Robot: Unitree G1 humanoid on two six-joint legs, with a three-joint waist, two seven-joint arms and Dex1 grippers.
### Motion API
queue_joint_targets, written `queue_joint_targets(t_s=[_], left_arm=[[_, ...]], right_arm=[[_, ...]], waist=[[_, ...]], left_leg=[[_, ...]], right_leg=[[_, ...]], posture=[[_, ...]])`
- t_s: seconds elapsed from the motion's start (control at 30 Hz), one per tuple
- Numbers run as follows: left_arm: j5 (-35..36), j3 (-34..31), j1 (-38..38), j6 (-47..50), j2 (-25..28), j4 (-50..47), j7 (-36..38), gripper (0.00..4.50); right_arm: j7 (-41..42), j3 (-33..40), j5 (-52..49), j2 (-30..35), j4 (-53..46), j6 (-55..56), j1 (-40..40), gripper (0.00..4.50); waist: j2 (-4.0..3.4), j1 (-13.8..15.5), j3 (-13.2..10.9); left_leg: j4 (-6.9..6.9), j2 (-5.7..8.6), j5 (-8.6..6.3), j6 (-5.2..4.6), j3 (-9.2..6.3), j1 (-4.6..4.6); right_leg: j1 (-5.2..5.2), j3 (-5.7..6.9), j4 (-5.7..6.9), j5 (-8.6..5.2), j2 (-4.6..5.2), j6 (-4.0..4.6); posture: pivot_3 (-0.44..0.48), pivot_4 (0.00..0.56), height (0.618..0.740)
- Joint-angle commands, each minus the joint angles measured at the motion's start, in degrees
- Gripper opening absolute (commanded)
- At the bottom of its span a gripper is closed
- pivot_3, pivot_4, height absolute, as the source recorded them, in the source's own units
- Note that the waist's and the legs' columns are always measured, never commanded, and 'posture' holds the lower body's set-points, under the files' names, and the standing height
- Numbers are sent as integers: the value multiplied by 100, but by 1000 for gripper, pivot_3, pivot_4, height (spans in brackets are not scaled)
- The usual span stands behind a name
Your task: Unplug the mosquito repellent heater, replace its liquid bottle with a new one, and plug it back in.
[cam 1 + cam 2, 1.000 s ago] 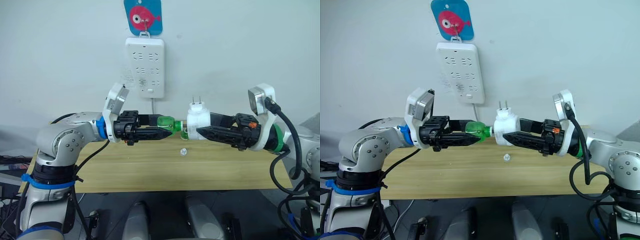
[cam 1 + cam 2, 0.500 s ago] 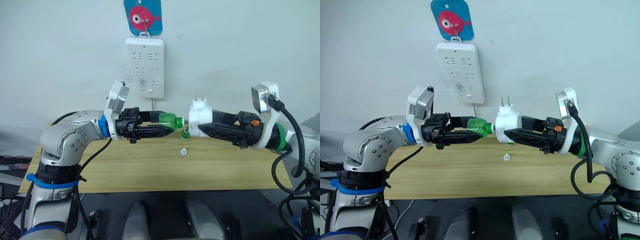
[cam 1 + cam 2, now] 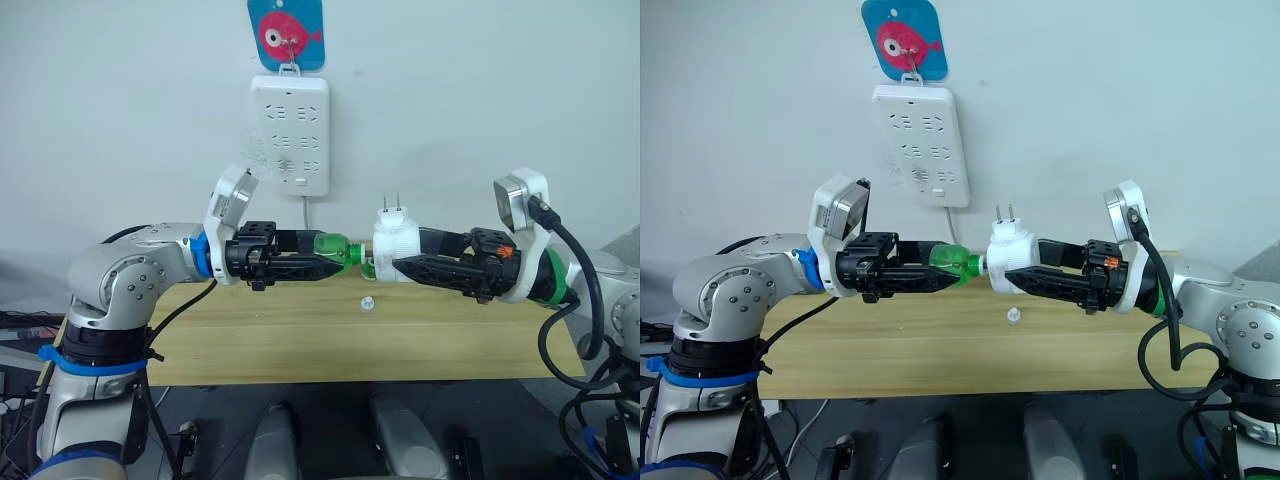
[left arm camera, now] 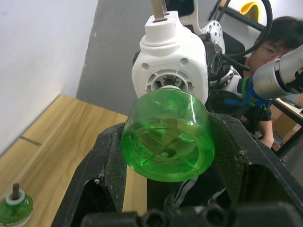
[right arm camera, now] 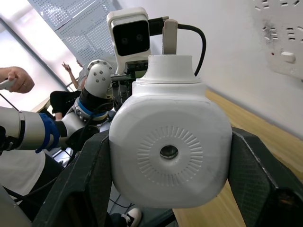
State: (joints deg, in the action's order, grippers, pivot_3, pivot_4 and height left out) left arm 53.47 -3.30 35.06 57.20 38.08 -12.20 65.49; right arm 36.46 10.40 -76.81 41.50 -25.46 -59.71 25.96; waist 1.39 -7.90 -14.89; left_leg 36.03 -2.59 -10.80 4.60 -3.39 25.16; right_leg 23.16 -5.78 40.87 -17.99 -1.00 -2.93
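Since half a second ago both arms have held their height and place, so the green bottle's neck is still a small gap away from the heater. In the middle of the head view, the left gripper [image 3: 318, 262] comes in from the left with its black fingers clamped on the new one [image 3: 335, 250], a translucent green bottle lying on its side with its base toward the gripper and its neck pointing right. The right gripper [image 3: 405, 263] reaches in from the right, its fingers closed on the sides of the mosquito repellent heater [image 3: 396, 242], which sits at its tips with the two metal prongs sticking up. Bottle and heater are end to end, a small gap apart, at frame centre, above the wooden table [image 3: 300, 345]. In the left wrist view the bottle's round base fills the centre between the two black fingers [image 4: 106, 165], and the heater's socket ring lies right behind its neck. In the right wrist view the heater's rounded white face with its vent hole sits between the pads [image 5: 92, 175]. A second small green bottle, its liquid bottle [image 4: 14, 208], stands upright on the table at the lower left corner of the left wrist view. A small clear cap [image 3: 368, 301] lies on the table below the bottle and heater. The white power strip [image 3: 290, 135] hangs on the wall in the upper middle, under a blue fish hook [image 3: 286, 32]
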Motion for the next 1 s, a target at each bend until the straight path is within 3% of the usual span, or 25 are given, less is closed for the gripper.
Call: queue_joint_targets(t_s=[0.03, 0.57, 1.0], left_arm=[[383, -45, 94, 54, -78, -321, 95, 2384], [562, -50, 49, 211, 13, -462, 148, 2384], [-111, 369, -99, -617, -162, -702, 156, 2384]], right_arm=[[41, 35, -186, -3, -154, 62, 52, 2955], [44, 48, -97, 41, -56, 98, -96, 2955], [-478, -115, -466, -198, -203, 69, 48, 2955]], waist=[[0, -1, 0], [0, -2, 0], [0, -2, 0]], left_leg=[[0, 0, 0, 0, 0, 0], [1, 0, 0, 0, 0, 0], [0, -1, 0, 0, 0, -1]], right_leg=[[0, 0, 0, 0, 0, 0], [0, 0, 0, -1, 0, -1], [0, -1, 0, 0, -1, 1]], posture=[[-172, 224, 723], [-169, 222, 723], [-167, 226, 723]])
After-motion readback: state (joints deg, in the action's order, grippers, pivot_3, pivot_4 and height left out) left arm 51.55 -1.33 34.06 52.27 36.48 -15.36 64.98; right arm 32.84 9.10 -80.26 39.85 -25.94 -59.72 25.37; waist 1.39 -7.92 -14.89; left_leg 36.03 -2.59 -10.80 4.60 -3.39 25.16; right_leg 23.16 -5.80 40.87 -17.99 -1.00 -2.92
